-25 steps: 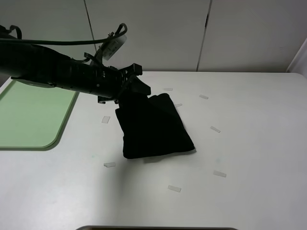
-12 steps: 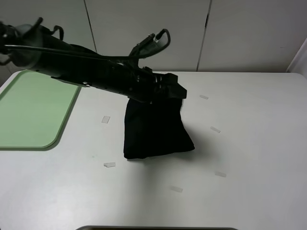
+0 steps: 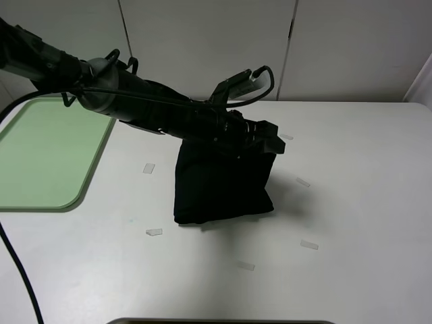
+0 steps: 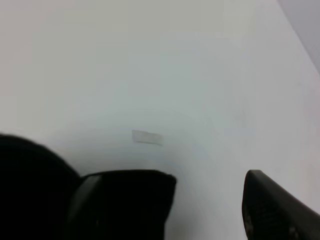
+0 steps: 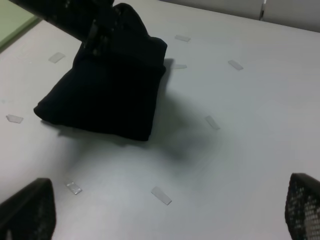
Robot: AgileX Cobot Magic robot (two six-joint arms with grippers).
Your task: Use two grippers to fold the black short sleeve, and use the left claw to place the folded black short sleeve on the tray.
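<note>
The black short sleeve [image 3: 219, 185] lies as a folded black bundle in the middle of the white table, also seen as the dark bundle [image 5: 105, 85] in the right wrist view. My left claw [image 3: 272, 140] reaches across from the left and hovers over the bundle's far right corner. In the left wrist view the left claw [image 4: 210, 207] is open, with bare table and a corner of black cloth between its fingers [image 4: 122, 200]. The right gripper [image 5: 165, 200] is open and looks at the bundle from the near side. The pale green tray [image 3: 47, 155] sits at the left edge.
Several small clear tape pieces [image 3: 309, 244] are scattered on the table around the bundle. The left arm [image 3: 135, 101] with its cable spans the space between tray and shirt. White wall panels stand behind the table.
The left arm swung rightward over the shirt's far edge, taking the raised cloth corner across. Its jaws opened and the cloth is still raised toward them in a peak.
</note>
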